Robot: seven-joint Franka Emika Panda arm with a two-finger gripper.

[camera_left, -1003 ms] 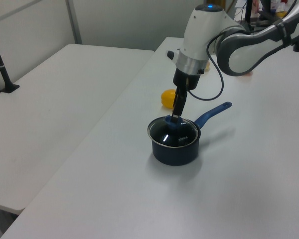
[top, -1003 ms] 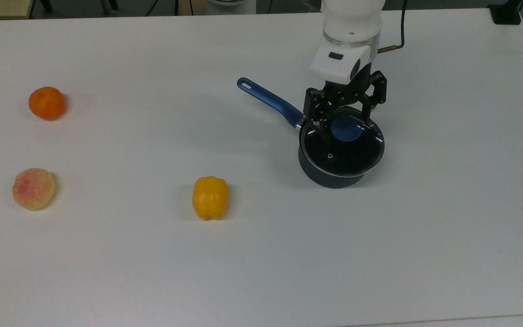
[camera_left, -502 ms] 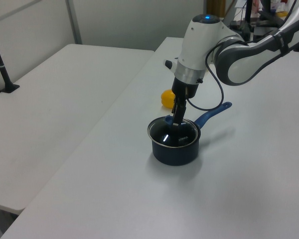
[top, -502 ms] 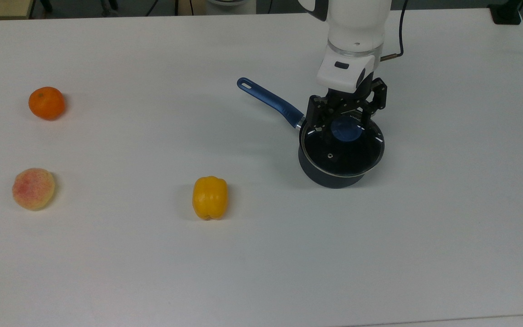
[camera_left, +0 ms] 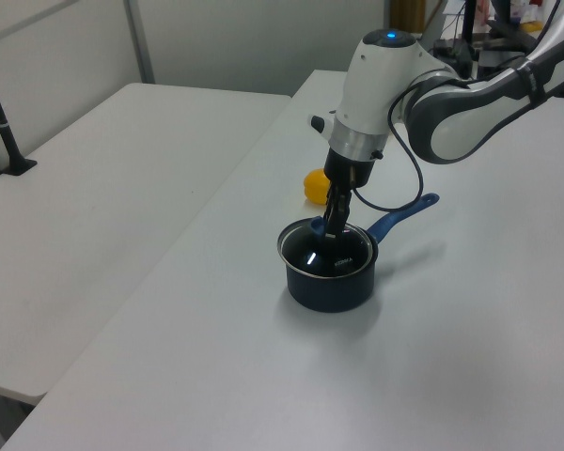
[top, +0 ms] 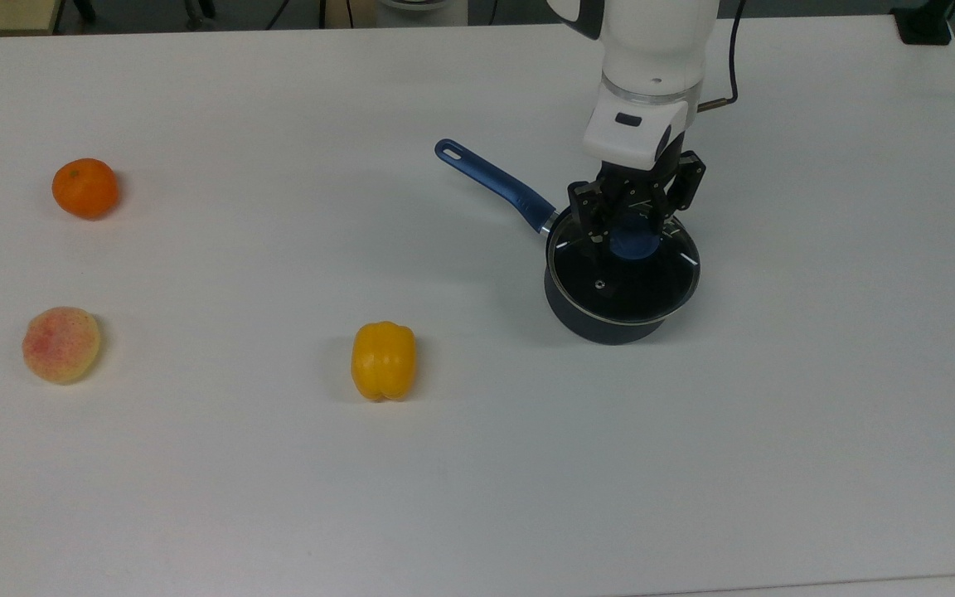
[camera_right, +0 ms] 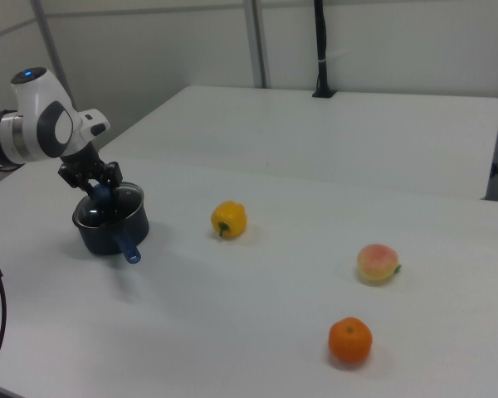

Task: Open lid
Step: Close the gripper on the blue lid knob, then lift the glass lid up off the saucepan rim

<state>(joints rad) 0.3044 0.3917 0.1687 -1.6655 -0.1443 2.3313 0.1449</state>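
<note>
Black two-finger gripper (top: 634, 217) stands over the saucepan (top: 610, 319), its fingers narrowed around the blue knob of the round glass lid (top: 622, 282), which sits on the dark pan. Going left to right in the top view: a speckled peach, a glossy orange (top: 84, 188), a yellow pepper (top: 383, 360), then the pan. The right view shows the pan's blue handle (camera_right: 126, 245) end-on.

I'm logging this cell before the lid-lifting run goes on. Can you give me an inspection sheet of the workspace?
Surface: white table, bare apart from the items below.
Job's things: lid seated on the dark saucepan; blue handle points to the top view's upper left.
Clutter: orange, peach, yellow pepper, all apart from the pan.
Grippers: pincer at the lid's blue knob, fingers either side of it; knob gripped.
Cables: black cable off the wrist.
Surroundings: second white table behind, with a black post.
</note>
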